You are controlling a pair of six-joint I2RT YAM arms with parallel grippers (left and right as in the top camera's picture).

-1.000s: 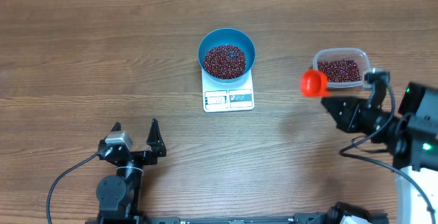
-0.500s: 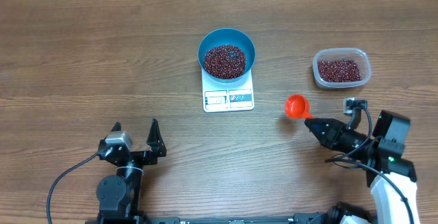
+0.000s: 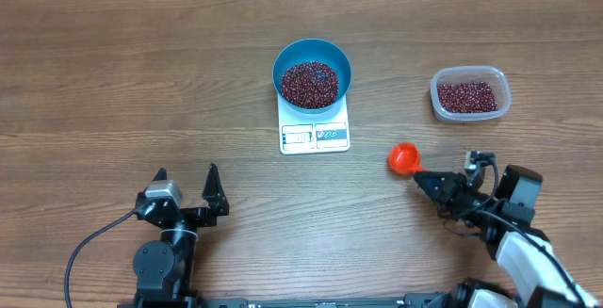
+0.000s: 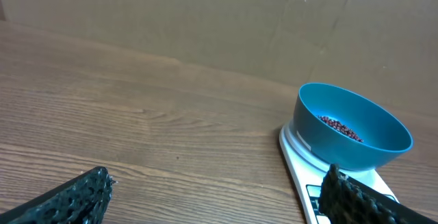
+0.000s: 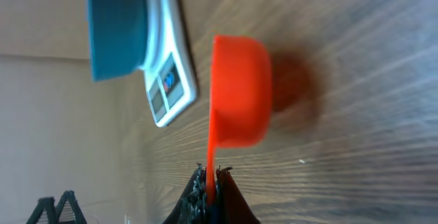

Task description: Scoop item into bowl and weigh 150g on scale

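Right gripper pulled back from tub — pinching scoop low over table. Beans in bowl on scale; left gripper spread. Risk — released scoop rolling into scale, skewing reading.

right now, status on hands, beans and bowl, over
Left hand open, empty. Right hand shut on orange scoop handle, scoop looks empty. Beans in blue bowl on scale. Nothing between scoop and bowl.

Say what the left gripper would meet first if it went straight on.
Likely the wall behind the table, as far as shown: ahead of the left gripper lies only bare table before that. The bowl and scale sit off to its right.
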